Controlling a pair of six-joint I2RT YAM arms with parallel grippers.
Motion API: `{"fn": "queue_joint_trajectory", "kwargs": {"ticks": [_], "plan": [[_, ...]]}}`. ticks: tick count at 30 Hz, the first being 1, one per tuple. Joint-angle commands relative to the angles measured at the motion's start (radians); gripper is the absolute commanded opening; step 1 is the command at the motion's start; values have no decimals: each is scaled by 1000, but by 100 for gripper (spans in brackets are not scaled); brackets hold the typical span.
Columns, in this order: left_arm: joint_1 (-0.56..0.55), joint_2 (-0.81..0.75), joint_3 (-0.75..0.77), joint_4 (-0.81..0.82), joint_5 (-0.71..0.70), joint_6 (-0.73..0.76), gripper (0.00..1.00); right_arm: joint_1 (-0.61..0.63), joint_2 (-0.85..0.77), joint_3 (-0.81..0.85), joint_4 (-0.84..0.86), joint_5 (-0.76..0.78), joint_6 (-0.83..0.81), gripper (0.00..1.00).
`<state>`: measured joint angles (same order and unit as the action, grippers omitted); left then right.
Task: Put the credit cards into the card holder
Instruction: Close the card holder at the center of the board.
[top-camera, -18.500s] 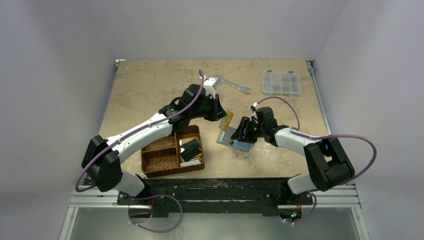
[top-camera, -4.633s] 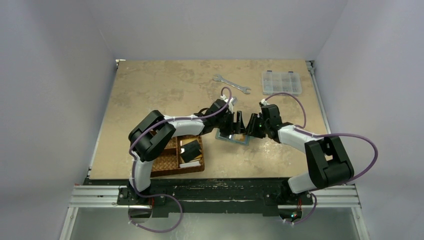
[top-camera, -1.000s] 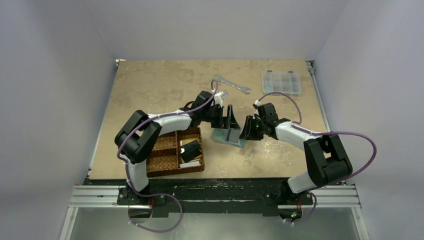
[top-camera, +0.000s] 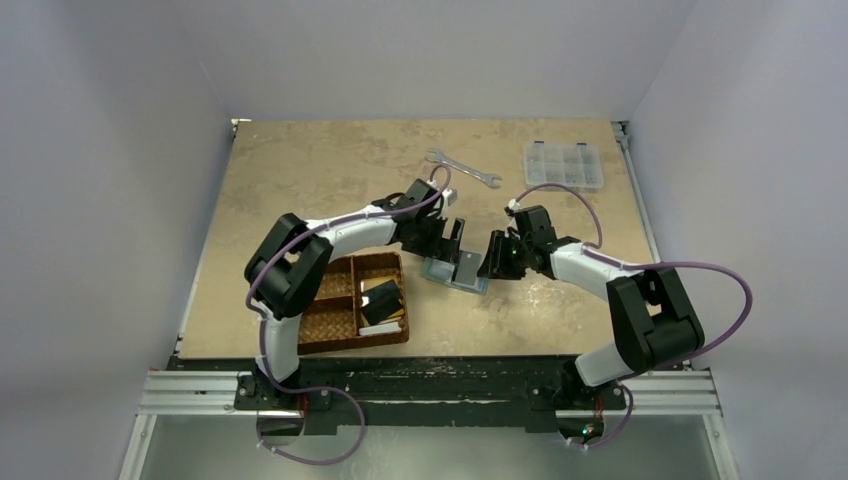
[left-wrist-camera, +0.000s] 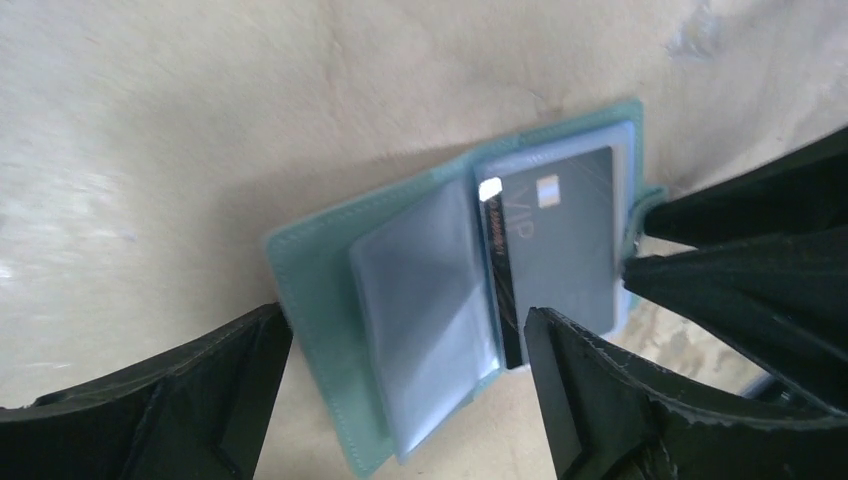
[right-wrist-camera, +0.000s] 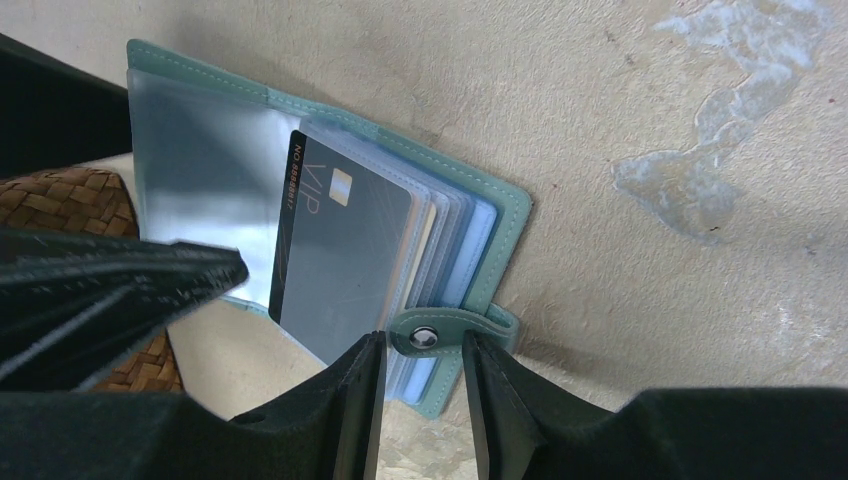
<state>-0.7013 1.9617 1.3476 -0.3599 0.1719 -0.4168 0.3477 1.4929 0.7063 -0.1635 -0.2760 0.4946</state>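
The grey-green card holder (top-camera: 456, 273) lies open on the table, its clear sleeves spread. A dark credit card (right-wrist-camera: 345, 270) marked VIP sits in one sleeve and also shows in the left wrist view (left-wrist-camera: 560, 240). My right gripper (right-wrist-camera: 425, 345) is part open around the card holder's snap strap (right-wrist-camera: 430, 338) at its right edge. My left gripper (left-wrist-camera: 405, 330) is open, its fingers straddling the left half of the card holder (left-wrist-camera: 420, 300) without touching it. More credit cards, a black one (top-camera: 380, 297) on top, lie in the basket.
The brown woven basket (top-camera: 330, 320) stands just left of the card holder, close to the left arm. A metal wrench (top-camera: 462, 168) and a clear compartment box (top-camera: 563, 165) lie at the back of the table.
My left gripper has come down over the holder, and the left arm's elbow has swung. The right gripper has stayed on the strap.
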Motion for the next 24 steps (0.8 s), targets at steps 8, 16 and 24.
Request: {"fn": "queue_joint_trajectory", "kwargs": {"ticks": [8,16,24], "plan": [[3,-165,-189,399,313,-236,80,0,-12,-21,18,4,-15,43],[-59,-145,-251,617,370,-378,76,0,-102,-14,-48,170,34,47],[-102,-62,-246,712,384,-421,75,-1,-223,2,-193,317,89,64]]}}
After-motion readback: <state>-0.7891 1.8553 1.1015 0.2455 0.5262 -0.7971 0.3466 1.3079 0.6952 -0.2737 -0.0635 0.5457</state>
